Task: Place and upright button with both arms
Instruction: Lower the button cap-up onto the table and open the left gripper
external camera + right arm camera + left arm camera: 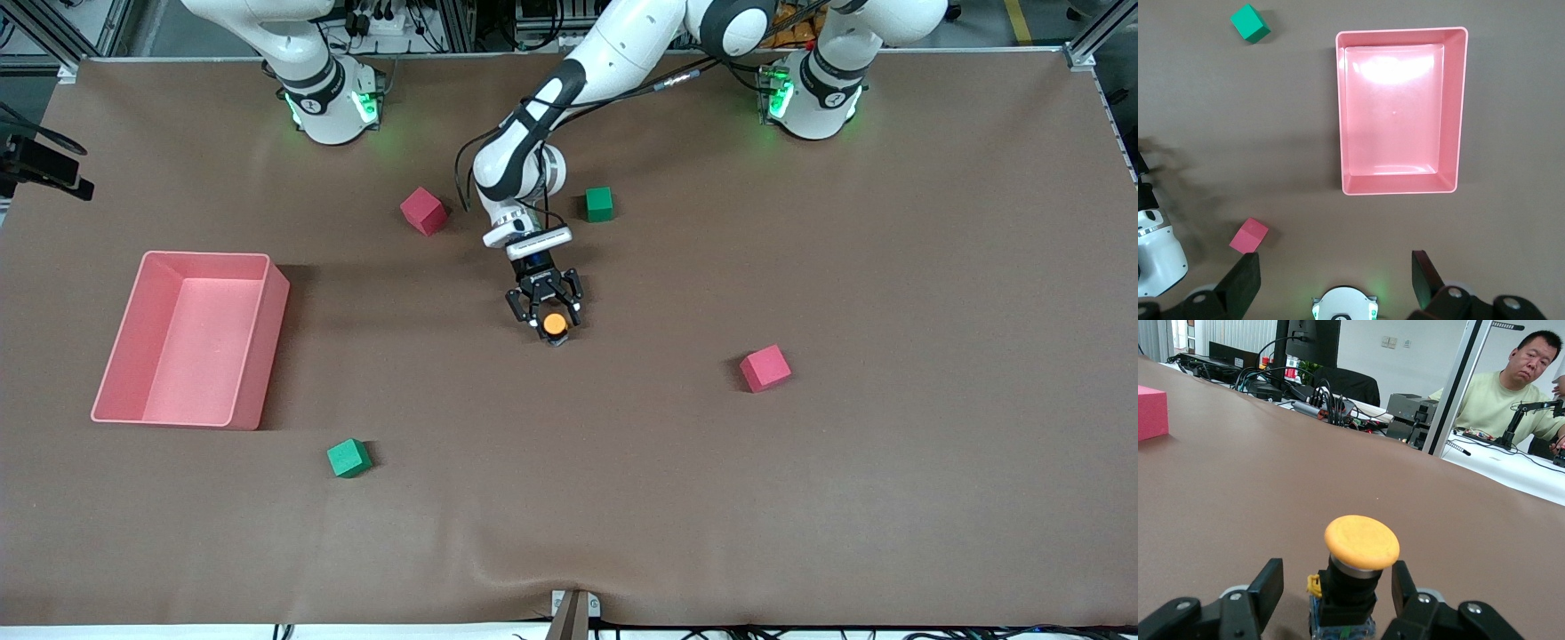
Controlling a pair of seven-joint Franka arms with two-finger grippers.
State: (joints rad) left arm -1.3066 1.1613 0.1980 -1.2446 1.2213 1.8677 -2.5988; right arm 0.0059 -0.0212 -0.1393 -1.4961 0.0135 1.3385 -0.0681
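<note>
Left gripper (553, 313) is sitting down at the button (555, 324) mid-table, jaws parted around it; right arm is waiting up high.

Button (1361, 568) is standing upright on the brown table (800, 498), orange cap on top, roughly central and well clear of every edge. Left wrist view is showing both fingers (1266, 589) flanking the black body with a visible gap on each side, so no grip. Right gripper (1336, 280) is hanging spread wide with nothing in it, over the table strip between the pink bin (1460, 113) and the right arm's base. Bin (265, 342) is lying toward the right arm's end of the table. Two red cubes (423, 211) (765, 368) and two green cubes (599, 204) (348, 458) are lying scattered, all well apart from the button.
</note>
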